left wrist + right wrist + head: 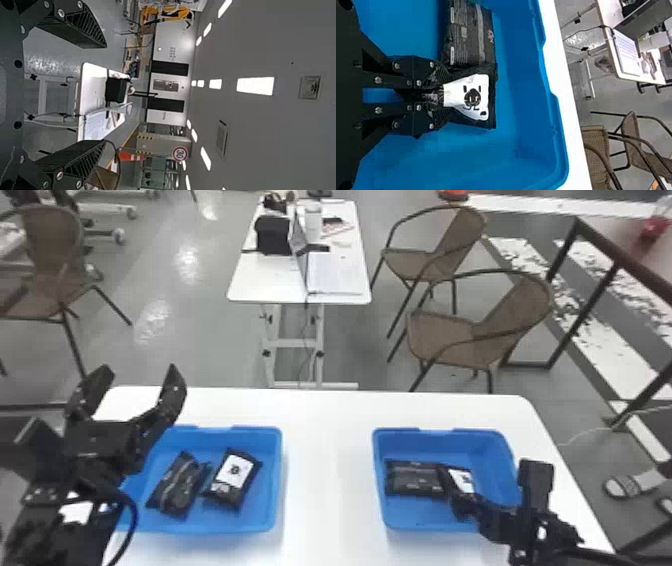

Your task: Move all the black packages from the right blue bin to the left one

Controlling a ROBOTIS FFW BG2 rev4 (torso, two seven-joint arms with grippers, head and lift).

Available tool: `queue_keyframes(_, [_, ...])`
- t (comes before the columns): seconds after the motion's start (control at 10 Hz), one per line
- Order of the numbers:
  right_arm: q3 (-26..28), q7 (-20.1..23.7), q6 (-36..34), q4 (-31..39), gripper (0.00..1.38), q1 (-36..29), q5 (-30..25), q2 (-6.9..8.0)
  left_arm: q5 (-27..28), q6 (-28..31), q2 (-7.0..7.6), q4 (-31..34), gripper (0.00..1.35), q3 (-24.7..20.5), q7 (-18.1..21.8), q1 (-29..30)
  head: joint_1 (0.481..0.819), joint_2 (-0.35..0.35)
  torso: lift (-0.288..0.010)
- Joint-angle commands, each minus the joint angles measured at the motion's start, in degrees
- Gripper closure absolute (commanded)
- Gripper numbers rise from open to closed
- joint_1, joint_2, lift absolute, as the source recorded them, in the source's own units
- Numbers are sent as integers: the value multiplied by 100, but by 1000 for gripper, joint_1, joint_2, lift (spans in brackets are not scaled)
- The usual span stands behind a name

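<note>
Inside the right blue bin (415, 515), the labelled black package (472, 97) is pinched by its bunched end in the right gripper (440, 95); it could slip out if too little film is caught, or the neighbouring black package (470, 35), touching it, could be dragged along by friction. That gathered end is seen closely from the right wrist, while from the head the left blue bin (250, 524) is shown holding two black packages (232, 480), with the left gripper (137, 375) spread nearby.
</note>
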State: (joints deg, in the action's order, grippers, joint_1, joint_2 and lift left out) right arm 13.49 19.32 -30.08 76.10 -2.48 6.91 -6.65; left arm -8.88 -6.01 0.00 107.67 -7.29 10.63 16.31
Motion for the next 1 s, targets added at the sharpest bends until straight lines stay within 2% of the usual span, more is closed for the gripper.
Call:
queue_keyframes(0.0, [-4,1,-33,388,1078,-121,127,41,-8,-23,-15,0,180,0,-9,4,695,-68,0])
queue_keyframes(0.2, [-4,10,-33,1021,1076,-235,153,67,-26,-23,-15,0,180,9,-18,4,695,-59,0])
queue_keyframes(0.4, [-250,36,-59,1654,1078,-165,223,6,-26,30,-15,0,180,35,-26,-5,695,-52,0])
queue_keyframes(0.6, [-1067,406,-112,1724,1078,389,346,-223,-105,232,-15,35,176,53,-26,-49,695,-25,0])
queue_keyframes(0.8, [-2017,836,-51,1337,1078,1066,382,-267,-307,786,-15,141,174,105,-18,-155,695,65,0])
queue_keyframes(0.9, [-2614,836,72,1126,1078,1373,619,-390,-536,1172,-15,220,174,167,-18,-243,695,105,0])
